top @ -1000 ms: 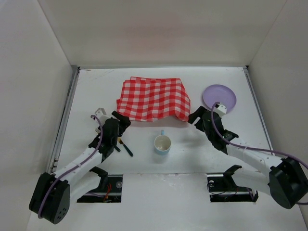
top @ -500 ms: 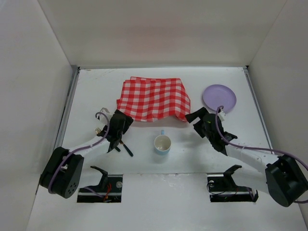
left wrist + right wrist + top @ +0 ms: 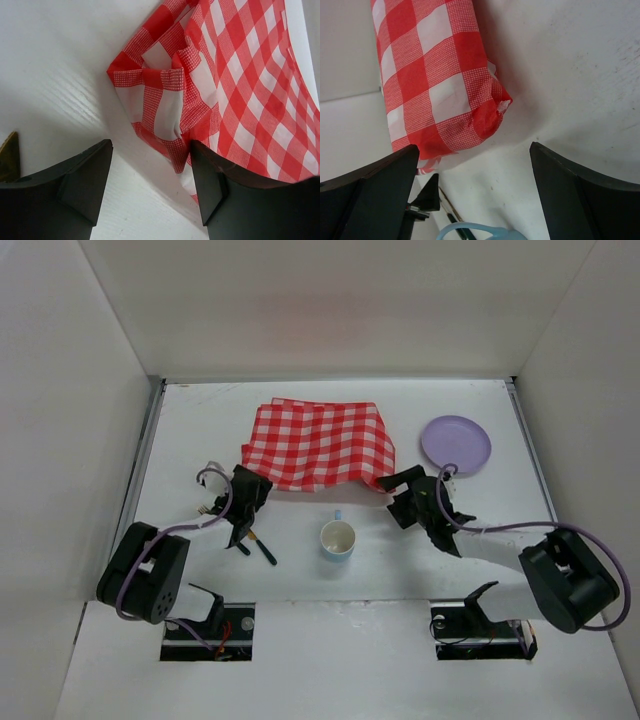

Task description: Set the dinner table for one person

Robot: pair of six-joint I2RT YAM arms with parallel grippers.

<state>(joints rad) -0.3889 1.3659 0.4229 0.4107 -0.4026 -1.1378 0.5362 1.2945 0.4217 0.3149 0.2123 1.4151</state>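
Two entries: left gripper (image 3: 150, 148) and right gripper (image 3: 474, 149), fingers spread wide at the near corners of the checked cloth (image 3: 320, 445), far-middle on the dinner table (image 3: 190, 430); we fear uneven pinches bunching it or snagging the cup (image 3: 338, 539).

Ahead of the black left gripper (image 3: 151, 146) the cloth (image 3: 240, 75) shows red and white checks, finely dotted where the colours cross. The black right gripper (image 3: 474, 149) faces the same checks on the plain white dinner table (image 3: 580, 75). Below it the cup (image 3: 470, 233) is pale blue. Beyond it, to its right, the plate (image 3: 456, 443) is lilac.
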